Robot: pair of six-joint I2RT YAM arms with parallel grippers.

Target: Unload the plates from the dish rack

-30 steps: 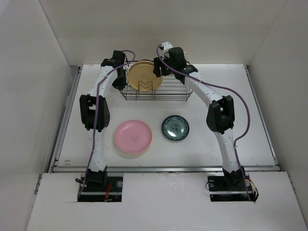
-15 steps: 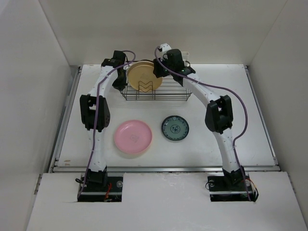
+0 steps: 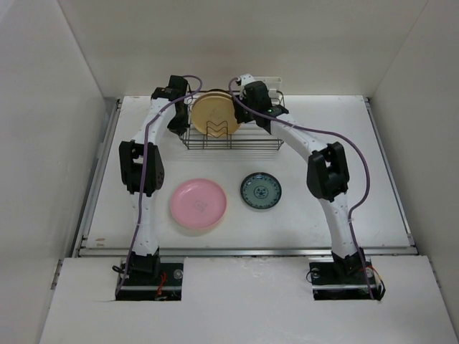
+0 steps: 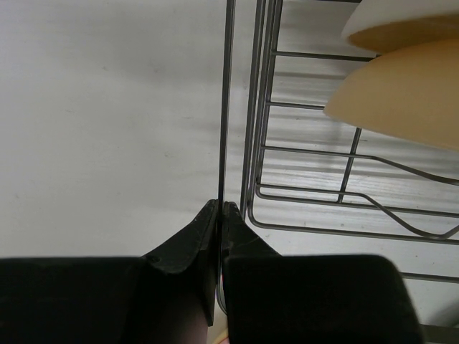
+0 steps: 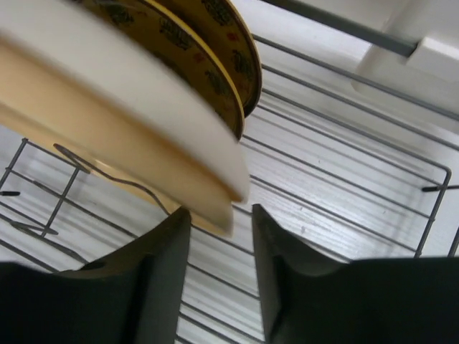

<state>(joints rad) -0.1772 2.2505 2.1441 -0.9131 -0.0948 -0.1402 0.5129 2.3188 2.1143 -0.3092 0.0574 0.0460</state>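
Top view: dish rack (image 3: pixel 231 136) sits at the far middle of the table (image 3: pixel 358 165). Tan plate (image 3: pixel 213 113) stands on edge in the rack's left half, face toward the camera. Pink plate (image 3: pixel 199 205) and teal-patterned plate (image 3: pixel 261 190) lie flat on the table in front of the rack, side by side and apart from each other. Left gripper (image 3: pixel 180 125) is at the rack's left end. Right gripper (image 3: pixel 242 105) is over the rack, just right of the tan plate. Finger state can't be read from here.

Left wrist: left gripper (image 4: pixel 219 209) is pinched together on a thin side wire of the rack, which runs straight up between the tips. Tan plate (image 4: pixel 401 93) and cream plate (image 4: pixel 401 21) show at upper right, inside the rack.

Right wrist: right gripper (image 5: pixel 219 222) is spread, with the tan plate's (image 5: pixel 86 136) lower rim just above the gap; contact not clear. Cream plate (image 5: pixel 143 107) is stacked right behind it, then the brown-and-yellow patterned plate (image 5: pixel 215 50), all tilted in the rack. White clip piece (image 5: pixel 423 50) is on the rack's far edge.
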